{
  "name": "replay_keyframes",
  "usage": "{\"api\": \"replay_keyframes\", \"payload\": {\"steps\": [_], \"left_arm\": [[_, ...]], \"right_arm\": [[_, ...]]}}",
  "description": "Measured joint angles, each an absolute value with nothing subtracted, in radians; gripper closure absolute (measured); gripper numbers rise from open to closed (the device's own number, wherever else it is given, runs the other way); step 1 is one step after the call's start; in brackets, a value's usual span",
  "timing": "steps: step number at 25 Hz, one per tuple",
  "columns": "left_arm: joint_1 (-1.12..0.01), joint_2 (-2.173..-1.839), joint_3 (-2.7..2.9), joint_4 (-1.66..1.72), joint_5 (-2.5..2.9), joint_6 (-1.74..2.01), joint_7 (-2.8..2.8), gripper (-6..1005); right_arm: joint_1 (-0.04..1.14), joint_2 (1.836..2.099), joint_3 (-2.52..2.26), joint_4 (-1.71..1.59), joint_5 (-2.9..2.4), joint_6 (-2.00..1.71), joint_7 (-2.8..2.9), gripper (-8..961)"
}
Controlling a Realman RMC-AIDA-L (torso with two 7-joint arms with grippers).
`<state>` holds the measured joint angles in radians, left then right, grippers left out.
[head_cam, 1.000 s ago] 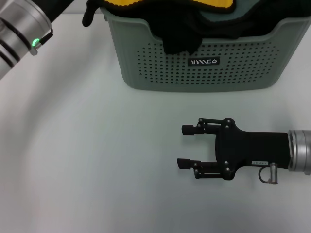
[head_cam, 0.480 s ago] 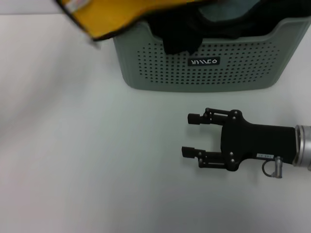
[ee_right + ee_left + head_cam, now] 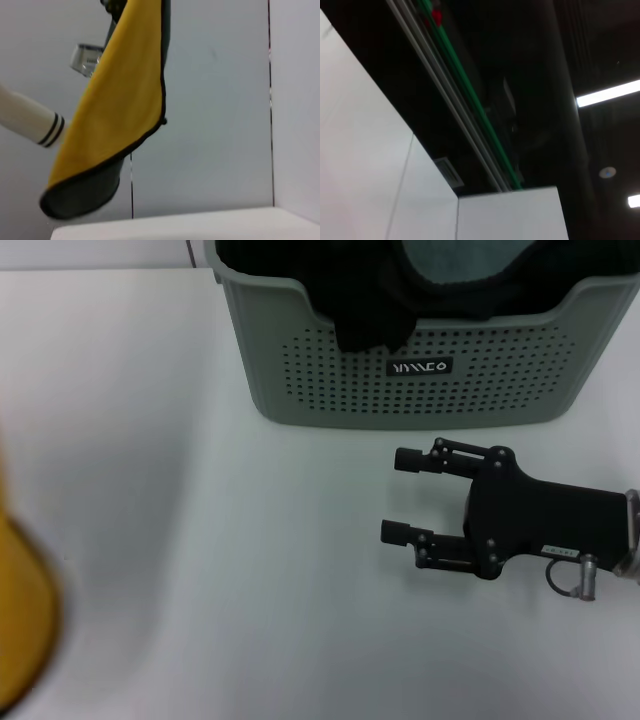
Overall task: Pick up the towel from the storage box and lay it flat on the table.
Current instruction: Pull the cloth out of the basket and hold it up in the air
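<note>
The mustard-yellow towel hangs in the air at the far left edge of the head view, out of the storage box. In the right wrist view the towel hangs down with its black edging showing, held at its top by my left gripper, which is mostly cut off. My left gripper is outside the head view. My right gripper is open and empty, low over the white table in front of the box.
A black cloth drapes over the box's front rim and a grey-teal cloth lies inside. My left arm shows white with black rings. The left wrist view shows only ceiling and walls.
The towel has left the box and swung from above its left corner down to the far left. My right gripper has drifted slightly right and up, still open.
</note>
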<state>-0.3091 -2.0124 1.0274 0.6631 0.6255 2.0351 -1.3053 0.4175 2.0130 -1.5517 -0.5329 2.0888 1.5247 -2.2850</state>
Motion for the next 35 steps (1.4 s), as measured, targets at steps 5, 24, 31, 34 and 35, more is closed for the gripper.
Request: {"api": "replay_keyframes", "payload": {"steps": [5, 24, 31, 34, 35], "left_arm": [[-0.324, -1.995, 1.030, 0.672, 0.764, 2.035, -1.295, 999], [-0.378, -1.972, 1.183, 0.735, 1.052, 2.037, -1.122, 999], [-0.409, -1.969, 1.223, 0.759, 1.058, 2.038, -1.133, 999], [-0.430, -1.968, 1.230, 0.774, 1.055, 2.038, -1.155, 999], [-0.433, -1.967, 1.230, 0.781, 1.055, 2.038, -1.163, 999]], "right_arm": [[0.417, 2.013, -1.550, -0.519, 2.125, 1.549, -2.309, 244], [0.459, 2.018, -1.622, -0.529, 2.191, 1.569, -2.309, 243], [0.515, 2.012, -1.643, -0.539, 2.125, 1.582, -2.243, 244], [0.545, 2.008, -1.641, -0.538, 2.083, 1.586, -2.213, 244], [0.548, 2.005, -1.640, -0.536, 2.079, 1.585, -2.211, 244]]}}
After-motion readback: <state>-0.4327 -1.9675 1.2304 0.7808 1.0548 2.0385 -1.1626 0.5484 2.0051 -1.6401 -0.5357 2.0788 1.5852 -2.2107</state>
